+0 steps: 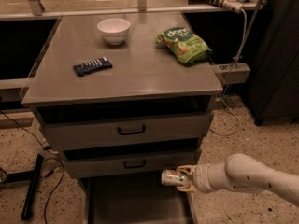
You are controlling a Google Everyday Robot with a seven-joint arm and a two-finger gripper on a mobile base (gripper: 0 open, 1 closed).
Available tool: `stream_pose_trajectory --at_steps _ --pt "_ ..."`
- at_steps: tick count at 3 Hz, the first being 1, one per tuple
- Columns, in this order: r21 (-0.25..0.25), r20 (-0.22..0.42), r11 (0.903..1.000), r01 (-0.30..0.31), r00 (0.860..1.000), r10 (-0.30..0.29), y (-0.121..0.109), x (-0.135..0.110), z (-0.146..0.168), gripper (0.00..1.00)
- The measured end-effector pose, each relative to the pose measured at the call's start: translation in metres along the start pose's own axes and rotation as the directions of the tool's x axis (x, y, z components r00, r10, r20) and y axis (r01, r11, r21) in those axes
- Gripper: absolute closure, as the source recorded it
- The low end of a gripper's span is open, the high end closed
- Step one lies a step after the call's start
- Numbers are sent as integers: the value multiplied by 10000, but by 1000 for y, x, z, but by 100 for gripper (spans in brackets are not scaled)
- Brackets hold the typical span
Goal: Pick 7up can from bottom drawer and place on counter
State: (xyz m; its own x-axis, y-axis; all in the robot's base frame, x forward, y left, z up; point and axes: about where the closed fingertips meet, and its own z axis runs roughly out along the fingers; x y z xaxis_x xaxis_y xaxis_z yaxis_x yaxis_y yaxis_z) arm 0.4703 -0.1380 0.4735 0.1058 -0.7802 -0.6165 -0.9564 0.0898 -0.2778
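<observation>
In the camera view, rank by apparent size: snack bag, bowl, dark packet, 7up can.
1. snack bag
2. bowl and dark packet: too alike to rank
3. 7up can, held by the gripper over the bottom drawer

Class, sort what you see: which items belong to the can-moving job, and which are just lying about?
Job: 7up can, held by the end effector over the bottom drawer; counter.
Lying about: white bowl, green snack bag, dark packet.
</observation>
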Motion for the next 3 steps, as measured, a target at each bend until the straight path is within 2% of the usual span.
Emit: stream_pose_trajectory --at_steps 1,2,3 --pt "233 144 9956 909 9957 -912 9 -36 -37 100" --pt "893 132 9719 2177 9755 -2197 6 -94 -108 100" --pt "1302 8 9404 3143 9484 -3171 -4 -147 -172 100"
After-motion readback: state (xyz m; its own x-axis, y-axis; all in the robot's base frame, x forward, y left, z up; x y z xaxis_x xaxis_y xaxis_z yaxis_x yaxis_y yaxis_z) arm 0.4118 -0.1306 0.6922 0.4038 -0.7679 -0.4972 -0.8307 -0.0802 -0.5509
